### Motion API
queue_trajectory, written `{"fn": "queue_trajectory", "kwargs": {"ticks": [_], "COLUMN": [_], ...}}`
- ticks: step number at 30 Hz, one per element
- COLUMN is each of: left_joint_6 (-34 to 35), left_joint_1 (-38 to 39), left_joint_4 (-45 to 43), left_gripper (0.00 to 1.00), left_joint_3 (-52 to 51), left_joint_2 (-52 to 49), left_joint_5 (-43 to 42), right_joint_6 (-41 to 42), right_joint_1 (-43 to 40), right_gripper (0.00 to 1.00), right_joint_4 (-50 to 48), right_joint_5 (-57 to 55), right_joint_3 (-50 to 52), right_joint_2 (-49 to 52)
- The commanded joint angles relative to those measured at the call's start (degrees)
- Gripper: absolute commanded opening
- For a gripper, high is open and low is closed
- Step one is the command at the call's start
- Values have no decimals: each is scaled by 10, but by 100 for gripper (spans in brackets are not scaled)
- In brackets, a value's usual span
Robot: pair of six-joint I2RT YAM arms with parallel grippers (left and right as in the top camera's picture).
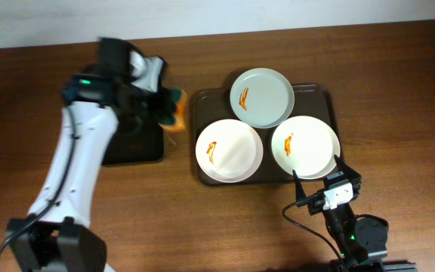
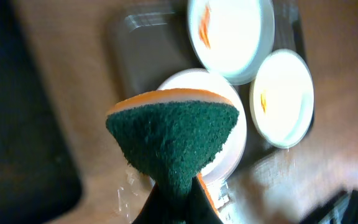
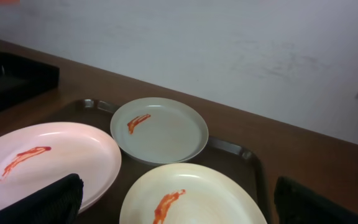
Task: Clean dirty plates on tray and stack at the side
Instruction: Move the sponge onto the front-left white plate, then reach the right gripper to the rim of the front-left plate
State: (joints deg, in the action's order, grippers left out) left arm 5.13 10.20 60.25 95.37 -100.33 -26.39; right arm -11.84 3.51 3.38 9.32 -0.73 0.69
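Three white plates lie on the dark brown tray (image 1: 320,90), each with an orange-red sauce smear: the far plate (image 1: 261,97), the left plate (image 1: 229,150) and the right plate (image 1: 305,146). My left gripper (image 1: 166,104) hovers just left of the tray, shut on a green and orange sponge (image 1: 177,113). In the left wrist view the sponge (image 2: 176,134) hangs green face out above the left plate (image 2: 234,146). My right gripper (image 1: 320,172) stands open at the near edge of the right plate (image 3: 191,196), one finger on each side and nothing held.
A smaller black tray (image 1: 134,145) lies left of the brown tray, under my left arm. The table's brown wood shows all around, and a pale wall runs along the far edge.
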Motion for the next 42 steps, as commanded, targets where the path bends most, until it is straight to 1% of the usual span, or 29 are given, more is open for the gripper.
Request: {"fn": "queue_trajectory", "kwargs": {"ticks": [1, 2, 3, 5, 6, 7, 8, 9, 11, 12, 14, 15, 26, 27, 29, 30, 31, 32, 33, 34, 35, 36, 37, 39, 40, 41, 42], "left_joint_6": [49, 69, 83, 87, 102, 144, 153, 153, 156, 184, 204, 204, 203, 203, 203, 203, 203, 203, 203, 203, 203, 203, 203, 203, 203, 203, 203], "left_joint_1": [86, 107, 134, 180, 198, 226, 243, 257, 285, 288, 288, 288, 288, 288, 288, 288, 288, 288, 288, 288, 288, 288, 288, 288, 288, 288, 288], "left_joint_4": [-82, -128, -196, -317, -363, -413, -433, -443, -453, -460, -486, -492, -489, -489, -489, -489, -489, -489, -489, -488, -487, -487, -487, -487, -487, -487, -487], "left_gripper": [0, 0, 0, 0, 0, 0, 0, 0, 0, 0, 0, 0, 0, 0, 0, 0, 0, 0, 0, 0, 0, 0, 0, 0, 0, 0, 0], "left_joint_3": [-136, -176, -223, -282, -300, -322, -330, -332, -333, -333, -333, -333, -333, -333, -333, -333, -333, -333, -333, -333, -333, -333, -333, -333, -333, -333, -333], "left_joint_2": [-3, -3, -3, -3, -3, -4, -4, -4, -11, -28, -70, -82, -84, -84, -84, -84, -84, -84, -84, -84, -84, -84, -84, -84, -84, -84, -84], "left_joint_5": [59, 59, 59, 63, 86, 146, 178, 202, 287, 309, 301, 281, 277, 277, 277, 277, 277, 277, 277, 277, 277, 277, 277, 277, 277, 277, 277], "right_joint_6": [2, 3, 3, 3, 3, 3, 2, 3, 3, 3, 3, 3, 3, 8, 71, 70, 70, 76, 128, 159, 168, 161, 112, 38, -11, -35, -60], "right_joint_1": [-2, -2, -2, -2, -2, -2, -2, -2, -2, -2, -2, -2, -2, -2, -2, -2, -2, -2, -2, -2, -2, -2, -4, -18, -28, -37, -43], "right_gripper": [98, 98, 98, 98, 98, 98, 98, 98, 98, 98, 98, 98, 98, 98, 98, 98, 98, 98, 98, 98, 98, 98, 98, 98, 98, 99, 98], "right_joint_4": [2, 2, 2, 2, 2, 2, 2, 2, 2, 2, 2, 2, 2, -20, -38, -58, -90, -125, -204, -259, -281, -273, -236, -96, 9, 105, 271], "right_joint_5": [5, 5, 5, 5, 5, 5, 5, 5, 5, 5, 5, 5, 5, 51, 293, 401, 470, 488, 471, 436, 367, 317, 284, 244, 242, 242, 242], "right_joint_3": [4, 4, 4, 4, 4, 4, 4, 4, 4, 4, 4, 4, 4, 4, 4, 4, 4, 4, 4, 1, -22, -53, -108, -236, -330, -416, -556], "right_joint_2": [-3, -3, -3, -3, -3, -3, -3, -3, -3, -3, -3, -3, -3, -3, -3, -3, -3, -3, -3, -3, -3, 0, 16, 86, 158, 232, 352]}}
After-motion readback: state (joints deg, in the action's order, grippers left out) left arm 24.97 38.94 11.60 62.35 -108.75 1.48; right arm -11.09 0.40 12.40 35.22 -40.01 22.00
